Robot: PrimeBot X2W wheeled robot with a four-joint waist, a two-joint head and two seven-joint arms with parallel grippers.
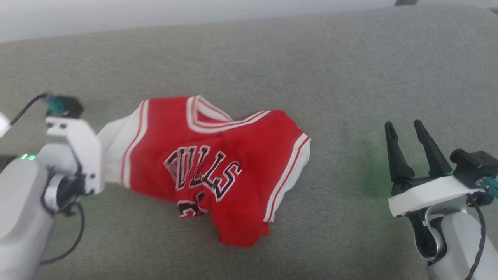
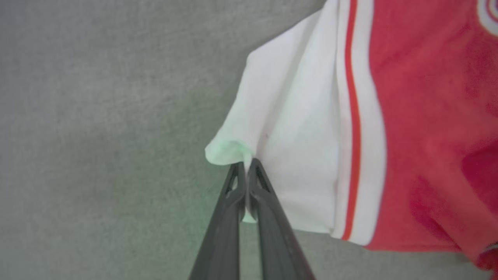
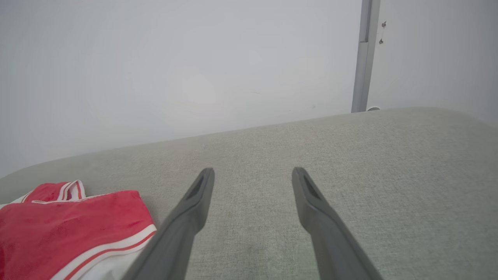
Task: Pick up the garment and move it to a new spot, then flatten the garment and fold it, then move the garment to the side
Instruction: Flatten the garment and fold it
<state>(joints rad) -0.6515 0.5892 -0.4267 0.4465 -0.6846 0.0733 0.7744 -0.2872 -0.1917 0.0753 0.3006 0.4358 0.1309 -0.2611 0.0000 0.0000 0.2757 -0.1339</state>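
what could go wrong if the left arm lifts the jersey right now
1. The left gripper pinches only a thin fold at the edge of the white sleeve, so the cloth may slip out on lifting.
2. Held by one sleeve, the garment would likely hang bunched. Its lower part lies crumpled, which could make flattening harder.
3. The right gripper is open and apart from the garment, so nothing supports the other side.

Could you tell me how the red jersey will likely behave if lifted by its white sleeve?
Probably floppy: the garment lies crumpled with folds, so it should drape and hang from the sleeve pinched in the left gripper. Likely light, being thin cloth. The small pinch at the sleeve edge might slip.
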